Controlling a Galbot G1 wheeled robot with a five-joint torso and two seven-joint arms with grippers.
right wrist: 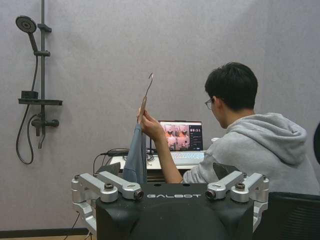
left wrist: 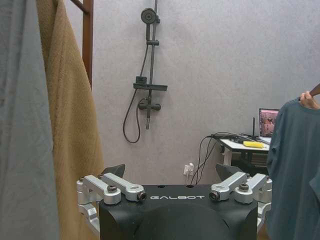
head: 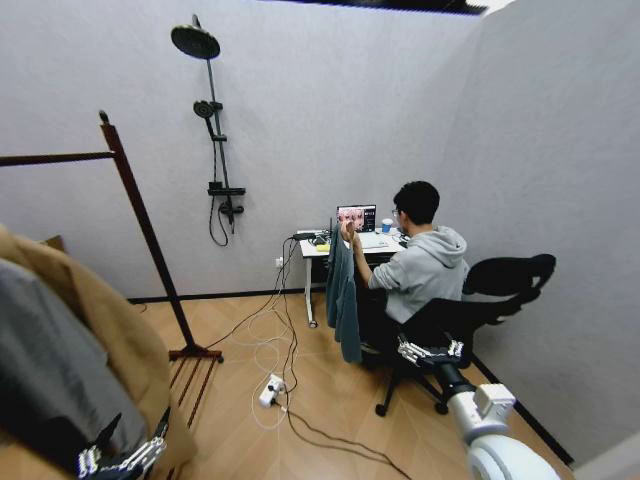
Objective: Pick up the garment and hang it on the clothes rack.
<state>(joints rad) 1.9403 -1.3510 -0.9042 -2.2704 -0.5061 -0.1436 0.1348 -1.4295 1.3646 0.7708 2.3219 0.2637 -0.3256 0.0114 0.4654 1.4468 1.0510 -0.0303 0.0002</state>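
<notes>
Two tools show at the bottom of the head view, both apart from the garment. The right tool point(head: 430, 351) reaches forward at low right, close to the black mesh office chair point(head: 490, 300), and its fingers are spread with nothing between them; in the right wrist view the right tool point(right wrist: 170, 172) points toward the seated person. The left tool point(head: 120, 460) sits low at the left, just beside the hanging clothes, and in the left wrist view the left tool point(left wrist: 172, 172) has its black-tipped fingers standing wide apart, released.

The dark teal long-sleeved garment point(head: 343, 290) hangs on a light wooden hanger with a metal hook point(right wrist: 147, 92), held up by the hand point(right wrist: 150, 125) of the person in a grey hooded sweatshirt point(head: 425, 265), who sits at the white surface point(head: 315, 247). The garment drapes down beside the surface's leg, its hem clear of the wooden floor point(head: 320, 400). An open laptop point(head: 357, 217) stands on the surface.

The tall dark red-brown wooden clothes rack point(head: 150, 240) stands at the left, its post leaning in the view and its rail running off the left edge. A long tan coat point(head: 110, 330) and a grey garment point(head: 50, 370) hang near the left tool. A black shower fitting point(head: 210, 130) is mounted on the grey wall, and white cables with a power strip point(head: 270, 390) lie on the floor.
</notes>
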